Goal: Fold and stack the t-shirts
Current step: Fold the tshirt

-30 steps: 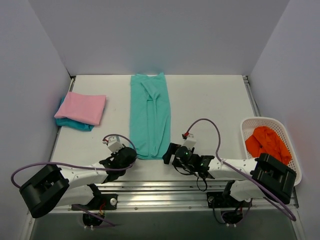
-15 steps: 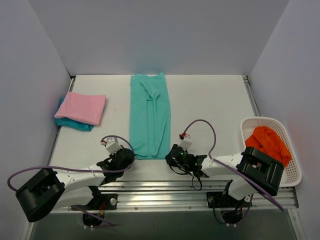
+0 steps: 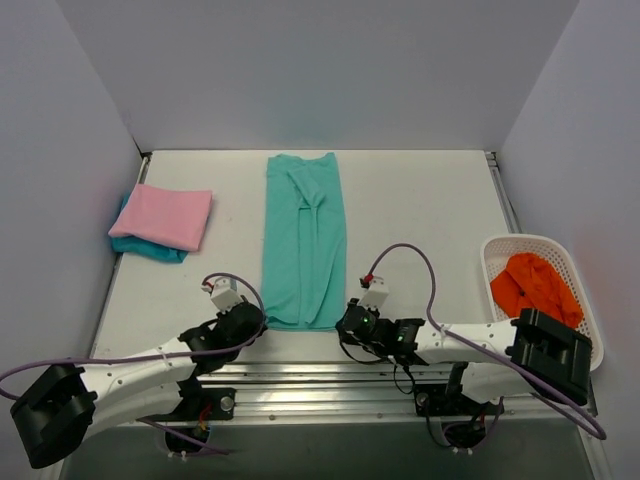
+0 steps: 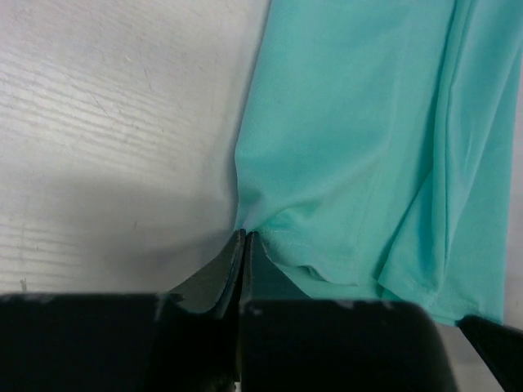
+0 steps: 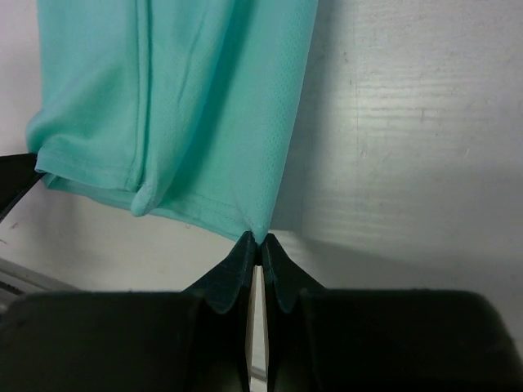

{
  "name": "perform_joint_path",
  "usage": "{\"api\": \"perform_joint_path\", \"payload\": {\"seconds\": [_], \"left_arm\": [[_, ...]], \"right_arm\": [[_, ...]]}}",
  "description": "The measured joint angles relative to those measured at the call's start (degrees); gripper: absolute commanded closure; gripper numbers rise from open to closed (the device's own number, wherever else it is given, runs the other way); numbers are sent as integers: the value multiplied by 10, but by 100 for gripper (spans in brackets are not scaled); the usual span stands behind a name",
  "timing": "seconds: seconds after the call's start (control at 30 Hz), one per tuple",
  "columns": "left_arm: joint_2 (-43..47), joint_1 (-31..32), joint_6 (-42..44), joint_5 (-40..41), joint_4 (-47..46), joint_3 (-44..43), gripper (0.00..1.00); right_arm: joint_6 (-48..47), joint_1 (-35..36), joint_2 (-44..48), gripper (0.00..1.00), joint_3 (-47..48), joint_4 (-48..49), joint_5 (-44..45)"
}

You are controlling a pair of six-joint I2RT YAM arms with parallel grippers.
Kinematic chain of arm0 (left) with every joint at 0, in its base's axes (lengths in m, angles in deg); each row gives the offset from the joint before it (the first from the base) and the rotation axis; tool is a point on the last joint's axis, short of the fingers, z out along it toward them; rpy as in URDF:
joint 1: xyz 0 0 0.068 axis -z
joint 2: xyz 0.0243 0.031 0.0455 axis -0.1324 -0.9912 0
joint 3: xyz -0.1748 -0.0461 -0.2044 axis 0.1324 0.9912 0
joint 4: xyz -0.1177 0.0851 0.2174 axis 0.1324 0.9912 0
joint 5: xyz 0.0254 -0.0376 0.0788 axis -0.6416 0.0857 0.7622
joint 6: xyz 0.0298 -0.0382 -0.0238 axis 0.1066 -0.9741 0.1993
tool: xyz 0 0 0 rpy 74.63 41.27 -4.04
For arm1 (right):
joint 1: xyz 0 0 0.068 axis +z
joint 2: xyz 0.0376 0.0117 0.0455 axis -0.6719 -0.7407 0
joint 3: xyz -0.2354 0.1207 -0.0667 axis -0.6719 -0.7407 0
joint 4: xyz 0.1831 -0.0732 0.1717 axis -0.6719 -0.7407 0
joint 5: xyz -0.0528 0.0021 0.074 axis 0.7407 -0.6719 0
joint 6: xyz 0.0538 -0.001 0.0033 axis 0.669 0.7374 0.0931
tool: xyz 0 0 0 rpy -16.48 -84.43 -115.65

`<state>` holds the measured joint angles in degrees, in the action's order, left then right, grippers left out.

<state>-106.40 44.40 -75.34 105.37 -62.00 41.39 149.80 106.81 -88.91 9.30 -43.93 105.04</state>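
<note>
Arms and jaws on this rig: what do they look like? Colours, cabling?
Left arm and right arm: white links, black joints and wrists, each trailing a looped purple cable. Small white block atop each wrist. Jaws black, tapering to thin tips.

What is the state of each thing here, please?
Mint-teal fabric t-shirt: folded into a narrow strip, flat.
Pink fabric t-shirt: folded, on the turquoise one.
Darker turquoise fabric t-shirt: folded, under the pink one.
White plastic mesh basket: upright, partly filled.
Orange cloth: crumpled inside it.
Left gripper: shut on the mint-teal shirt's near corner.
Right gripper: shut on its other near corner.
</note>
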Motion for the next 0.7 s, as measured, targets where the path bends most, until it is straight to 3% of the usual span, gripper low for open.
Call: {"api": "perform_joint_path", "payload": {"seconds": [0.3,0.5,0.7], "left_arm": [[127,41,42,-35,176,-70,98],[89,30,110,-25,231,-207,98],[8,-44,189,-42,213,-286,98]], "right_arm": [[14,41,88,100,39,-130,50],[-26,24,65,100,145,-199,89],[-101,-62,2,100,248,-212,97]]}}
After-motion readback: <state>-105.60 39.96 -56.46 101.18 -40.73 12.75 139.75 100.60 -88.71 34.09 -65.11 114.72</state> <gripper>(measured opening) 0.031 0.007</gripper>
